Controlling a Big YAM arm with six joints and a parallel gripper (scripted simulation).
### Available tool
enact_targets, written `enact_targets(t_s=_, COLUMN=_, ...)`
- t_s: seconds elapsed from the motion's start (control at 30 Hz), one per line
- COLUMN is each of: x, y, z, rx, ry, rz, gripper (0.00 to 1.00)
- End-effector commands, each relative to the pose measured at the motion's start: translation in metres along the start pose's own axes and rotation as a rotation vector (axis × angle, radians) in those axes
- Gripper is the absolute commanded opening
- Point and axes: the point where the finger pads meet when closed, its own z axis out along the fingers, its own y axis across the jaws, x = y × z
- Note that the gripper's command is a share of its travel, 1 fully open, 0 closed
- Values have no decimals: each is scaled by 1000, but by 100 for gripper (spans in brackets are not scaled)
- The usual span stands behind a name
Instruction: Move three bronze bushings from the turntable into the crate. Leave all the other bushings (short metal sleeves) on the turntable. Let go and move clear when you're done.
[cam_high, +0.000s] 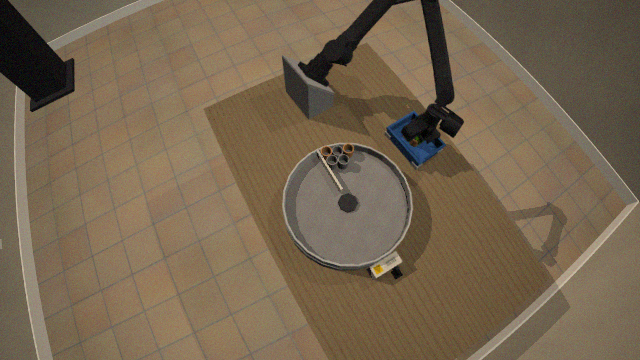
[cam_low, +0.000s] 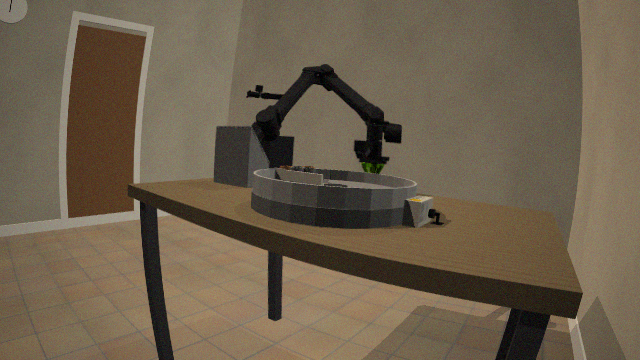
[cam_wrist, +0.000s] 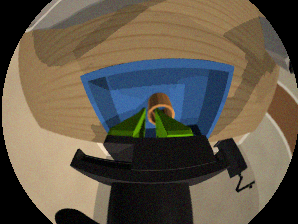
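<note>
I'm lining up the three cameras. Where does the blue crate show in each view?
Top: blue crate right of center, just past the turntable's upper-right rim, partly under the hand.
Exterior: not visible; hidden behind the turntable, below the hand.
Wrist: center, beyond the fingertips.
Shared landmark: the hand.

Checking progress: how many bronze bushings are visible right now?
3. On the turntable, left bushing and right bushing flank the cluster's back row; third bushing sits at the gripper, over the crate. More may be hidden in the crate.
</note>
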Motion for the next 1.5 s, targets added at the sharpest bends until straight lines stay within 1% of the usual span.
enact_targets(t_s=0.0, x=-4, y=0, z=5, rx=6, ry=-5, rz=11, gripper=16)
enact_targets(t_s=0.4, x=-4, y=0, z=5, rx=6, ry=-5, rz=11, gripper=16)
enact_targets(t_s=0.53, x=-4, y=1, z=1, rx=3, ry=-5, rz=11, gripper=16)
enact_targets(t_s=0.57, x=-3, y=3, z=-4, rx=-1, ry=-4, rz=11, gripper=16)
enact_targets(t_s=0.6, x=-2, y=7, z=-11, rx=-18, ry=0, rz=3, gripper=16)
enact_targets(t_s=0.67, x=8, y=13, z=-22, rx=-37, ry=8, rz=-19, gripper=16)
enact_targets(t_s=0.83, x=10, y=14, z=-40, rx=-40, ry=11, rz=-23, gripper=16)
enact_targets(t_s=1.03, x=10, y=14, z=-70, rx=-42, ry=9, rz=-25, gripper=16)
enact_targets(t_s=1.1, x=10, y=14, z=-70, rx=-42, ry=9, rz=-25, gripper=16)
enact_targets(t_s=1.13, x=5, y=14, z=-70, rx=-31, ry=6, rz=-13, gripper=16)
enact_targets(t_s=1.2, x=10, y=13, z=-84, rx=-42, ry=8, rz=-25, gripper=16)
enact_targets(t_s=1.37, x=10, y=13, z=-101, rx=-44, ry=7, rz=-26, gripper=16)
enact_targets(t_s=1.43, x=10, y=13, z=-104, rx=-43, ry=6, rz=-26, gripper=16)
enact_targets(t_s=1.47, x=12, y=11, z=-97, rx=-25, ry=4, rz=-30, gripper=16)
